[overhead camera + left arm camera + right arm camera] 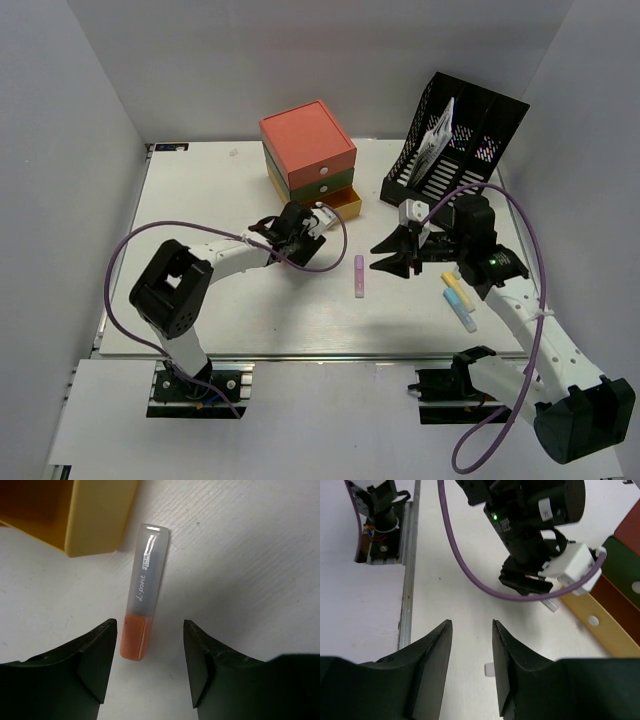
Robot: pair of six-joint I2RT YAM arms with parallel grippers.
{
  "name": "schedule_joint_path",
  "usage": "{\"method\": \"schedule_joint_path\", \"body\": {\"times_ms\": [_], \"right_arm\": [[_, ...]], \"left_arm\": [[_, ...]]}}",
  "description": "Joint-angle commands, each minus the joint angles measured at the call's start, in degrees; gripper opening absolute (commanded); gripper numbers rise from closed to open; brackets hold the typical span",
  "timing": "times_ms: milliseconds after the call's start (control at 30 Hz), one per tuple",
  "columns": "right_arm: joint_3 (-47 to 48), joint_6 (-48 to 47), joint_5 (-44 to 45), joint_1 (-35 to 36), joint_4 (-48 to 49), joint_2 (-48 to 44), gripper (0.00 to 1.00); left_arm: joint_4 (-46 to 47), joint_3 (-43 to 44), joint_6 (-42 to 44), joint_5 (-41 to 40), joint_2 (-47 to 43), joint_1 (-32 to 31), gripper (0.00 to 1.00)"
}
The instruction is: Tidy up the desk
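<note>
The desk [230,300] is a white tabletop. A clear highlighter [144,605] with an orange cap lies flat on it, just short of the open yellow drawer [95,515]. My left gripper [150,625] is open and low over the desk, its fingers on either side of the highlighter's orange end without touching it. My right gripper [385,256] hovers open at mid-desk with nothing between its fingers [435,650]. A pale purple highlighter [358,276] lies just left of it; only its tip [490,669] peeks out beside the right finger.
The red-green-yellow drawer unit [308,160] stands at the back centre, its bottom drawer [345,205] pulled out. A black file rack [460,135] holding papers stands at the back right. Yellow [455,292] and blue [465,318] highlighters lie by the right arm.
</note>
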Motion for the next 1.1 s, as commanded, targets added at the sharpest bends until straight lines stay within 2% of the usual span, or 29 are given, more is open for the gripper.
{"method": "schedule_joint_path", "body": {"times_ms": [0,200,467,567,600,800,967,1067], "right_arm": [[-1.9,-3.7,0.1,-1.7,1.1,-0.5,0.44],[-3.0,-4.6,-0.9,-3.4,1.4,-1.6,0.44],[-3.8,-4.8,-2.3,-5.4,1.8,-2.4,0.43],[-4.1,-4.9,-2.7,-6.1,1.7,-2.5,0.42],[-4.1,-4.9,-3.0,-6.1,1.8,-2.8,0.42],[-4.3,-5.1,-4.1,-7.4,1.6,-3.1,0.42],[-4.4,-5.0,-4.6,-8.0,1.7,-3.6,0.41],[-4.5,-5.1,-4.5,-8.3,2.0,-3.7,0.4]], "left_arm": [[0.9,1.8,3.1,4.0,-0.4,1.3,0.65],[1.2,2.0,4.3,10.7,1.8,3.5,0.59],[1.5,1.6,5.7,17.4,3.1,5.7,0.6],[1.1,0.9,5.8,18.2,3.3,5.7,0.52],[1.1,0.4,5.6,18.3,3.2,5.7,0.44],[1.9,-4.9,4.1,18.0,-3.2,4.9,0.17],[0.9,-7.6,5.3,24.7,-13.7,3.7,0.06],[0.8,-6.2,6.5,25.2,-19.7,3.7,0.02]]}}
